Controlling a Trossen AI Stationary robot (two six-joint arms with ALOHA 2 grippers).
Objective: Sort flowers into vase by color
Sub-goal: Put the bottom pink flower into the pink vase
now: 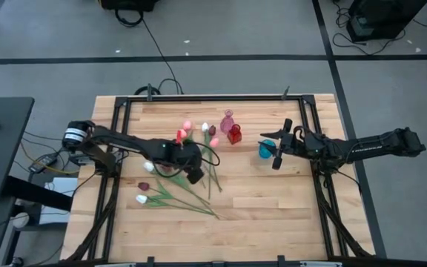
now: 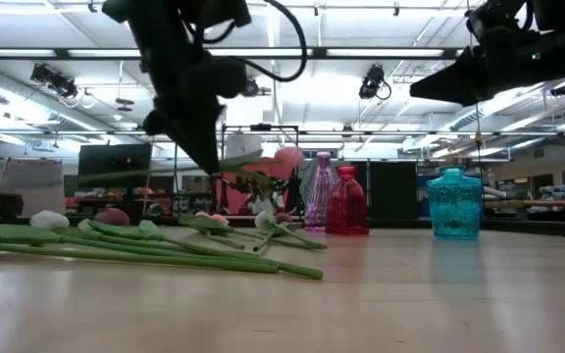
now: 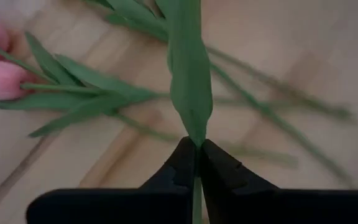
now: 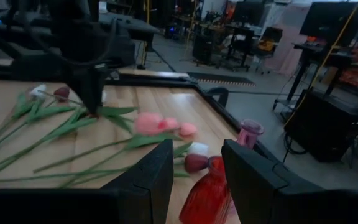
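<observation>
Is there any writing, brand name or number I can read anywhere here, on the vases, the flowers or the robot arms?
None can be read.
The pink vase, red vase and teal vase carry no label.
The tulips and the wooden table bear no print.
If the arms or the room's screens hold any marks, these are too small to read.

1. The flowers (image 1: 187, 167) lie on the table (image 1: 273, 215), left of centre, except one held up in the left claw.
2. Three vases (image 1: 234, 133) stand right of them, toward the far edge.
3. The left claw (image 1: 196, 176) is among the flowers; the right claw (image 1: 276, 159) is beside the rightmost vase.
</observation>
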